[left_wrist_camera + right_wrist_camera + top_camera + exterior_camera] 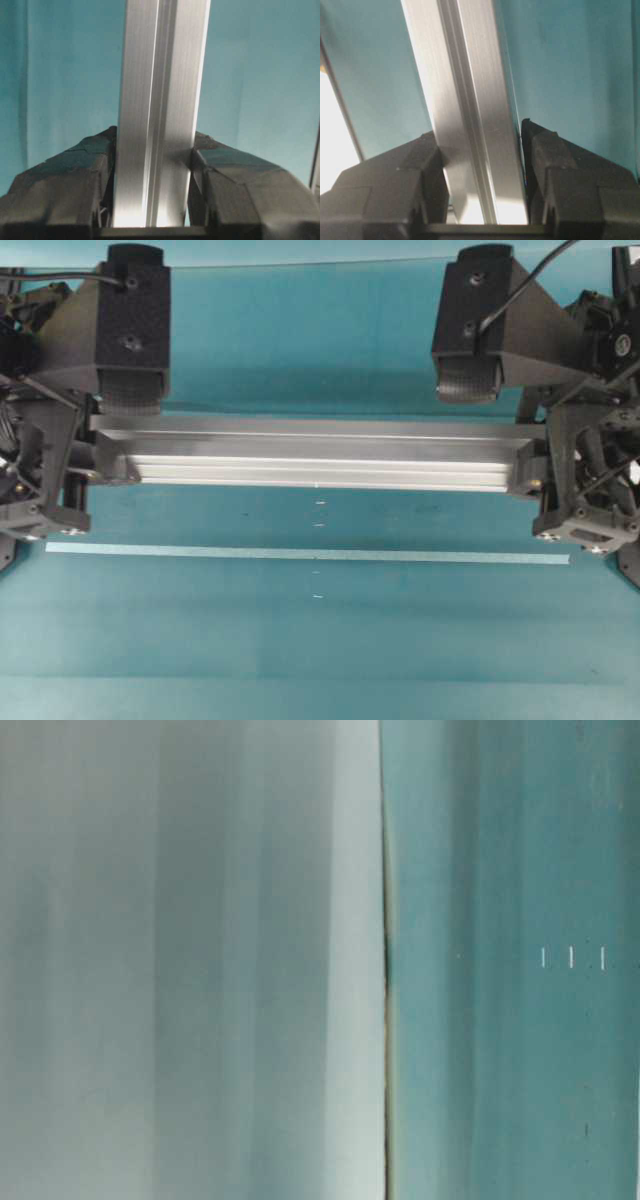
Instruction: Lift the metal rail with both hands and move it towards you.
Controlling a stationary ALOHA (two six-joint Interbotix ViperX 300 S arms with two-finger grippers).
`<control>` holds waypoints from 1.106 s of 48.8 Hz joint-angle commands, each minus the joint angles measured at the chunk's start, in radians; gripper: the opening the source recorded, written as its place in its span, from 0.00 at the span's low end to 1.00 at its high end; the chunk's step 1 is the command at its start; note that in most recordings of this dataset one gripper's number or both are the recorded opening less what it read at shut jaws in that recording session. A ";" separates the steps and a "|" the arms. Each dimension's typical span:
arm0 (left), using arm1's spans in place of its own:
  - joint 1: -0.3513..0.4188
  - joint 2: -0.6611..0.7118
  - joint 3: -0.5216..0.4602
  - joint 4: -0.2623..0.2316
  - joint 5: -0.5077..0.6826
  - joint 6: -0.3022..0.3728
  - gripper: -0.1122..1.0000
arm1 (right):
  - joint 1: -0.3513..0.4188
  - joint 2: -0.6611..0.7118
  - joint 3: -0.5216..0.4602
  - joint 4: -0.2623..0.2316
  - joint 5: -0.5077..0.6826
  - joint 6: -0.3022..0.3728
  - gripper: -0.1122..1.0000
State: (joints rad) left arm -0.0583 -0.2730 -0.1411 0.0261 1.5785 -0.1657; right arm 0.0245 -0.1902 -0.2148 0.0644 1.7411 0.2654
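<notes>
The metal rail, a long grooved silver bar, runs left to right across the middle of the overhead view. My left gripper is shut on its left end and my right gripper is shut on its right end. In the left wrist view the rail runs straight away between the black fingers of the left gripper, which press on both its sides. The right wrist view shows the rail clamped the same way in the right gripper.
A thin pale-teal tape strip lies on the teal table in front of the rail, parallel to it. Small white marks dot the table between them. Both arms' black bodies stand behind the rail. The table-level view is blurred.
</notes>
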 commanded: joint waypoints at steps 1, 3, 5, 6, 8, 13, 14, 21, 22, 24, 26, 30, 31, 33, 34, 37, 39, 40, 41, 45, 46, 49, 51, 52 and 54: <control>-0.005 -0.014 0.017 0.002 -0.003 -0.048 0.36 | -0.014 -0.015 0.035 -0.009 -0.009 0.104 0.47; -0.005 -0.015 0.040 0.002 -0.003 -0.049 0.36 | -0.014 -0.018 0.060 -0.009 -0.012 0.104 0.47; -0.005 -0.018 0.064 0.002 -0.006 -0.049 0.36 | -0.014 -0.021 0.084 -0.009 -0.015 0.104 0.47; -0.005 -0.020 0.083 0.002 -0.011 -0.051 0.36 | -0.014 -0.023 0.098 -0.009 -0.017 0.103 0.47; -0.003 -0.020 0.106 0.002 -0.017 -0.052 0.36 | -0.015 -0.028 0.129 -0.009 -0.021 0.100 0.47; 0.000 -0.021 0.179 0.003 -0.052 -0.052 0.36 | -0.026 -0.035 0.224 -0.012 -0.043 0.092 0.47; 0.000 -0.021 0.196 0.005 -0.063 -0.052 0.36 | -0.029 -0.037 0.245 -0.012 -0.048 0.091 0.47; 0.006 -0.023 0.331 0.003 -0.189 -0.048 0.36 | -0.044 -0.054 0.367 -0.015 -0.127 0.080 0.47; 0.008 -0.025 0.350 0.003 -0.207 -0.046 0.36 | -0.044 -0.057 0.379 -0.017 -0.144 0.080 0.47; 0.011 -0.025 0.387 0.003 -0.239 -0.048 0.36 | -0.044 -0.060 0.403 -0.021 -0.179 0.080 0.47; 0.011 -0.025 0.420 0.003 -0.272 -0.049 0.36 | -0.044 -0.061 0.431 -0.023 -0.212 0.081 0.47; 0.012 -0.025 0.477 0.003 -0.336 -0.049 0.36 | -0.044 -0.060 0.486 -0.023 -0.278 0.081 0.47; 0.012 -0.025 0.491 0.005 -0.351 -0.049 0.36 | -0.044 -0.058 0.499 -0.025 -0.290 0.081 0.47; 0.012 -0.023 0.515 0.003 -0.383 -0.048 0.36 | -0.044 -0.055 0.523 -0.025 -0.316 0.080 0.47; 0.014 -0.021 0.525 0.005 -0.397 -0.048 0.36 | -0.044 -0.052 0.535 -0.025 -0.331 0.080 0.47; 0.020 -0.018 0.558 0.003 -0.443 -0.044 0.36 | -0.044 -0.043 0.569 -0.025 -0.371 0.080 0.47; 0.025 -0.015 0.577 0.005 -0.468 -0.044 0.36 | -0.044 -0.037 0.594 -0.025 -0.400 0.080 0.47; 0.028 -0.011 0.584 0.005 -0.482 -0.043 0.36 | -0.044 -0.032 0.604 -0.025 -0.414 0.080 0.47; 0.029 -0.005 0.592 0.003 -0.494 -0.043 0.36 | -0.044 -0.028 0.615 -0.025 -0.428 0.080 0.47; 0.031 0.021 0.620 0.005 -0.538 -0.038 0.36 | -0.044 -0.009 0.657 -0.025 -0.495 0.080 0.48; 0.031 0.028 0.627 0.003 -0.548 -0.037 0.36 | -0.044 -0.005 0.667 -0.025 -0.515 0.078 0.47; 0.032 0.049 0.647 0.005 -0.574 -0.037 0.36 | -0.044 0.015 0.699 -0.025 -0.578 0.078 0.47; 0.034 0.064 0.663 0.005 -0.591 -0.037 0.36 | -0.044 0.025 0.712 -0.025 -0.611 0.078 0.48; 0.034 0.072 0.670 0.003 -0.603 -0.037 0.36 | -0.044 0.029 0.719 -0.026 -0.626 0.078 0.47; 0.034 0.087 0.692 0.005 -0.640 -0.037 0.36 | -0.044 0.040 0.729 -0.025 -0.653 0.080 0.47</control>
State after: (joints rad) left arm -0.0307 -0.1948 0.5308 0.0353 0.9787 -0.1641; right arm 0.0230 -0.1611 0.5016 0.0368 1.1321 0.2654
